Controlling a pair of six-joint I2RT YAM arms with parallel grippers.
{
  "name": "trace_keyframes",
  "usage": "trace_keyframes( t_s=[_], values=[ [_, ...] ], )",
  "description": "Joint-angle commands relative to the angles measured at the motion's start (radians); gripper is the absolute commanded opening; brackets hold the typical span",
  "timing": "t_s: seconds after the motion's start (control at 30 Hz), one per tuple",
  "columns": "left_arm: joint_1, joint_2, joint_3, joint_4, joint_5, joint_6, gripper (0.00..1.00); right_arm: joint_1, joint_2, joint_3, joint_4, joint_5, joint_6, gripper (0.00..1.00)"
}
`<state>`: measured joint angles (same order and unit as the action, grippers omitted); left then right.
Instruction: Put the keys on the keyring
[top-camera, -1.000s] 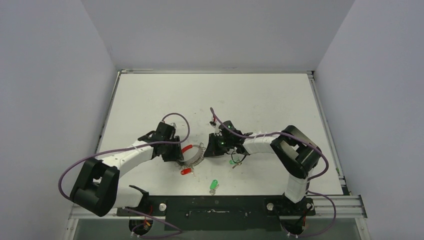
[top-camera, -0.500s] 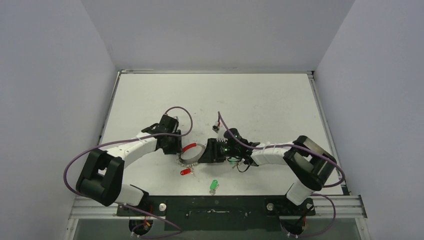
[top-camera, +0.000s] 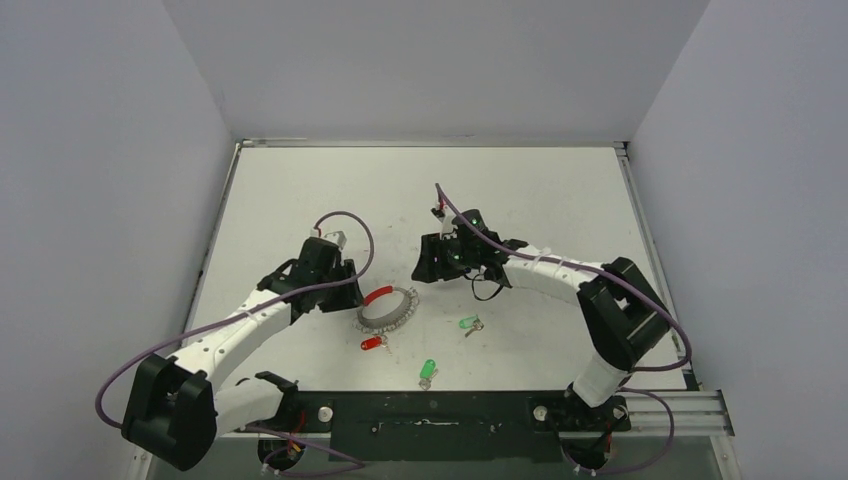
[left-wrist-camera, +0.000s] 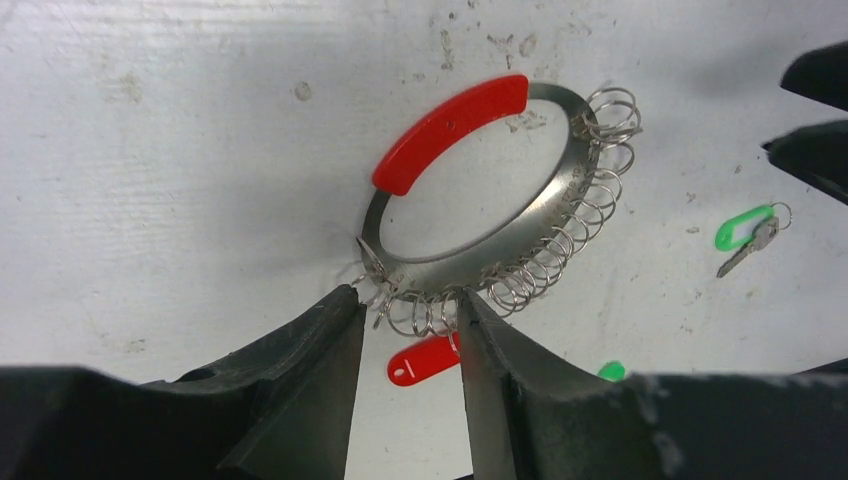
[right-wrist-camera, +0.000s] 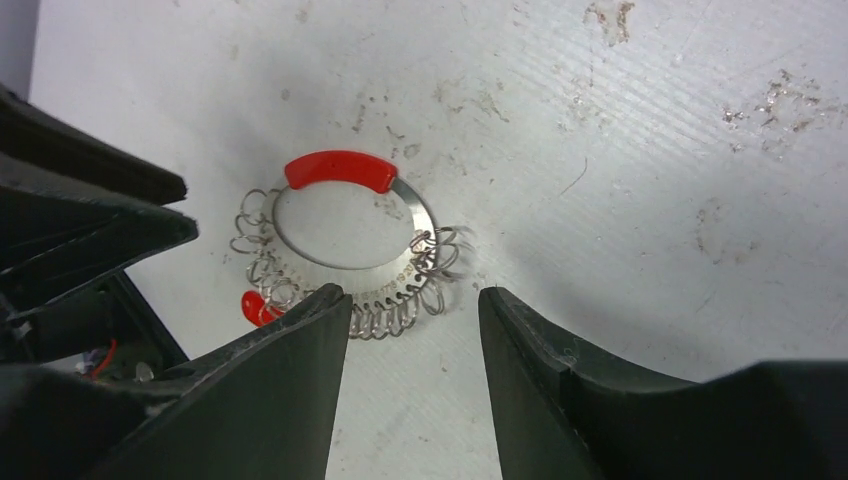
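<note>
The keyring (top-camera: 387, 309) lies flat on the table between both grippers, a silvery band with several small wire loops and a red sleeve (top-camera: 377, 295). It also shows in the left wrist view (left-wrist-camera: 560, 200) and in the right wrist view (right-wrist-camera: 421, 236). One green-headed key (top-camera: 467, 323) lies right of the ring and also shows in the left wrist view (left-wrist-camera: 745, 228). The other (top-camera: 428, 369) lies nearer the front. My left gripper (top-camera: 343, 289) (left-wrist-camera: 405, 300) is open and empty, just left of the ring. My right gripper (top-camera: 428, 265) (right-wrist-camera: 415, 300) is open and empty, up and right of it.
A red tag (top-camera: 372, 343) lies just in front of the ring, with its own key. The black base rail (top-camera: 430, 412) runs along the near edge. Grey walls stand on three sides of the table.
My right gripper has drawn back from the ring, up and to the right, uncovering a green key. My left gripper has risen. The ring now lies free.
</note>
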<state>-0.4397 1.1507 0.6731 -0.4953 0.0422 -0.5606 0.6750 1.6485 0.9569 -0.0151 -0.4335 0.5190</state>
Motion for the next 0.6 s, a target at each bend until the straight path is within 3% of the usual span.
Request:
trace_keyframes(
  t_s=[0.0,0.27,0.43,0.57],
  values=[
    [-0.004,-0.05,-0.051,0.036,0.068,-0.07,0.38,0.003,0.081,0.066,-0.058,-0.004,-0.069,0.48],
    [-0.004,-0.092,-0.156,0.043,0.084,-0.151,0.38,0.006,0.126,0.052,-0.007,-0.065,-0.074,0.44],
    [-0.002,-0.071,-0.211,0.082,0.078,-0.193,0.38,0.012,0.172,0.006,0.148,-0.15,-0.024,0.43],
    [-0.002,-0.029,-0.213,0.115,0.08,-0.199,0.37,0.02,0.212,-0.021,0.255,-0.181,0.022,0.35]
  ],
)
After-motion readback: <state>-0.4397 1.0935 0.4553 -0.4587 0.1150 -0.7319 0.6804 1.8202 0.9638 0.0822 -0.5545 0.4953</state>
